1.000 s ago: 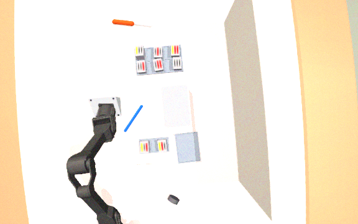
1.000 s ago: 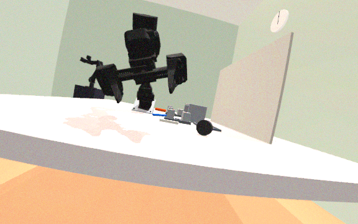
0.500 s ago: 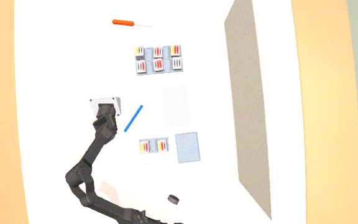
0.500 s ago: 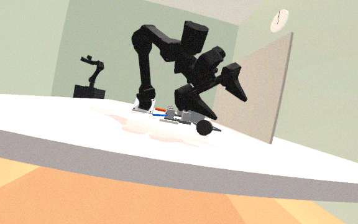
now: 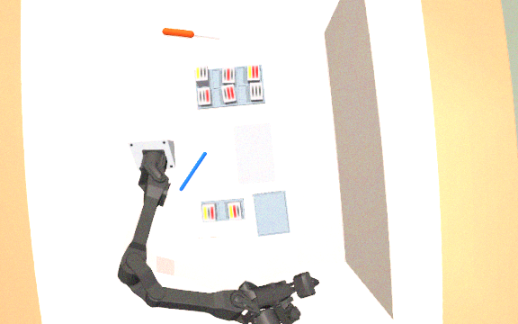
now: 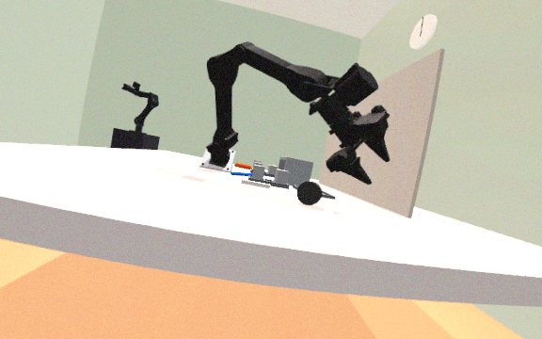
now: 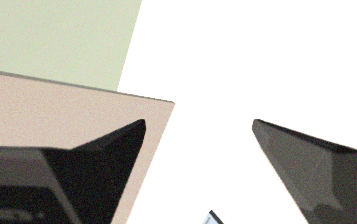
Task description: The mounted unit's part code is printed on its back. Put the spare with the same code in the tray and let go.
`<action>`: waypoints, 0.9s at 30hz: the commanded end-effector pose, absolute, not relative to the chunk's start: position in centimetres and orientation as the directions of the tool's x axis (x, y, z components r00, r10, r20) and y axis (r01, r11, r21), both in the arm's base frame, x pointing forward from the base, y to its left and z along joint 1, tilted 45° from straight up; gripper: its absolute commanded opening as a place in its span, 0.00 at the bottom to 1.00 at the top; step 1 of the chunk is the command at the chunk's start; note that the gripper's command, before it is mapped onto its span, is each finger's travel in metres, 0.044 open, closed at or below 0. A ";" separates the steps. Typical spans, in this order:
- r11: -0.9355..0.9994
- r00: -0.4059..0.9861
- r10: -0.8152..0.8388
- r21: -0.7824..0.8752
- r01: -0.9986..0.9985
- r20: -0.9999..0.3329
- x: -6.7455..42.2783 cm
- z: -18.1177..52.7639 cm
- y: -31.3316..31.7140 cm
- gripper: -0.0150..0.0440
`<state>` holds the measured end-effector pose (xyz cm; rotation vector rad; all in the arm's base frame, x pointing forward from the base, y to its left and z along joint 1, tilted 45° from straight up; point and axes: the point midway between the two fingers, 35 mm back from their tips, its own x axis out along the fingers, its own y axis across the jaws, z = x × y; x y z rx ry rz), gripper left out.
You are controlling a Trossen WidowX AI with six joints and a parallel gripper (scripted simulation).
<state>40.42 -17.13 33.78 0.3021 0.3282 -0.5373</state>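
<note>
A rack at the far end holds several white spares with red, yellow and black stripes. Two more striped units sit nearer, beside a pale blue-grey box. A faint white rectangle lies between the rack and the box. No printed code shows in any view. My gripper is open and empty. It hangs high above the near end of the table, close to the upright board, and shows at the bottom edge of the top view.
A tall beige board stands along the right side. An orange screwdriver lies at the far end, and a blue stick lies by the arm's base. A black knob rests below the gripper. A second arm stands in the background.
</note>
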 end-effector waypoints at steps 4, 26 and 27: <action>0.852 0.662 -0.346 0.073 0.518 -0.665 44.0 25.2 -9.2 1.00; 0.753 0.126 -0.646 -0.656 -0.051 -0.752 37.1 10.9 12.0 1.00; 0.753 0.126 -0.646 -0.656 -0.051 -0.752 37.1 10.9 12.0 1.00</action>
